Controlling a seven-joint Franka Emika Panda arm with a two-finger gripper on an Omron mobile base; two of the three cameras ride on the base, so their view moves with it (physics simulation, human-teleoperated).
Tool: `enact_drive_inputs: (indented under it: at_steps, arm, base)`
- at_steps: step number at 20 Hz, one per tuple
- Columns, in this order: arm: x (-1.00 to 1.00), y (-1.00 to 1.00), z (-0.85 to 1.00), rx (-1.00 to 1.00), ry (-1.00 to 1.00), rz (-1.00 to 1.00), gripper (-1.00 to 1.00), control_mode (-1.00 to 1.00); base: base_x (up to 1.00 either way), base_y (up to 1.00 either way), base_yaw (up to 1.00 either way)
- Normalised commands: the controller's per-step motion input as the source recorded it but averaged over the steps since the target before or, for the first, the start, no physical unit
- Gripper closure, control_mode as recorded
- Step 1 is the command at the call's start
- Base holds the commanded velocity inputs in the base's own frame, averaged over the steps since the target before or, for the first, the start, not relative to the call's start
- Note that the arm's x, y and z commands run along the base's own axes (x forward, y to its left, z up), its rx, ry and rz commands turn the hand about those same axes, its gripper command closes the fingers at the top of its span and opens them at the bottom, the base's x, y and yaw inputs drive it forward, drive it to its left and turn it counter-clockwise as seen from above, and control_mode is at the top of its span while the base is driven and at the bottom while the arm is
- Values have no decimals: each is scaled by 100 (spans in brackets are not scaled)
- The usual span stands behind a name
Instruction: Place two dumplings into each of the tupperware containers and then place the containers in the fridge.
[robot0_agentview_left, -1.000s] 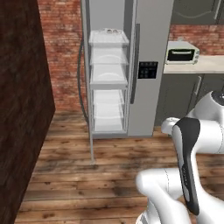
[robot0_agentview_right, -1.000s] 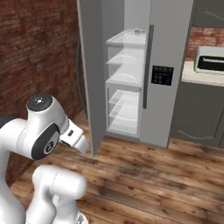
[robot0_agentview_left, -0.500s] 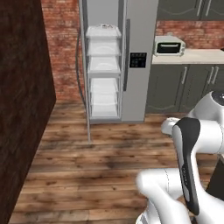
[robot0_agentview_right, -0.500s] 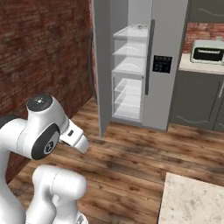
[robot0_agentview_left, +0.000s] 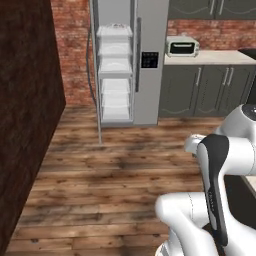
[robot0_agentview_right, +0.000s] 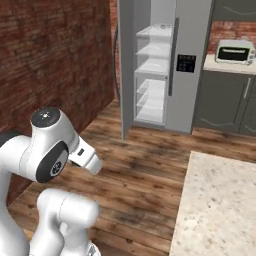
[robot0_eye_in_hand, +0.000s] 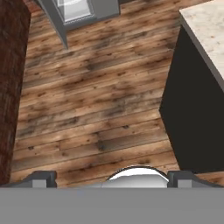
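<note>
Fridge (robot0_agentview_left: 150, 45) stands with one door open, one tupperware container (robot0_agentview_left: 116, 26) on top shelf; claw state unclear.

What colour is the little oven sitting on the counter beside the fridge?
White, with a dark glass front: the toaster oven, clearest in the left base view.

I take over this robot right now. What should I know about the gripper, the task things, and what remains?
Gripper: open, holding nothing, pointing down at the wooden floor.
Fridge: one door open, across the floor from the base.
A pale item lies on its top shelf, too small to identify.
Done and left: I cannot judge from here; check that shelf first.
</note>
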Motion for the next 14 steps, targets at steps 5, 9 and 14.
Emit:
enact_drive_inputs:
  at_steps: [5, 9, 14]
  arm:
    - [0, 0, 0, 0, 0, 0, -100, 100]
    - [0, 0, 0, 0, 0, 0, -100, 100]
    - [0, 0, 0, 0, 0, 0, -100, 100]
  base:
    - [-100, -13, 0]
    - [-100, -16, 0]
    - [-100, -17, -1]
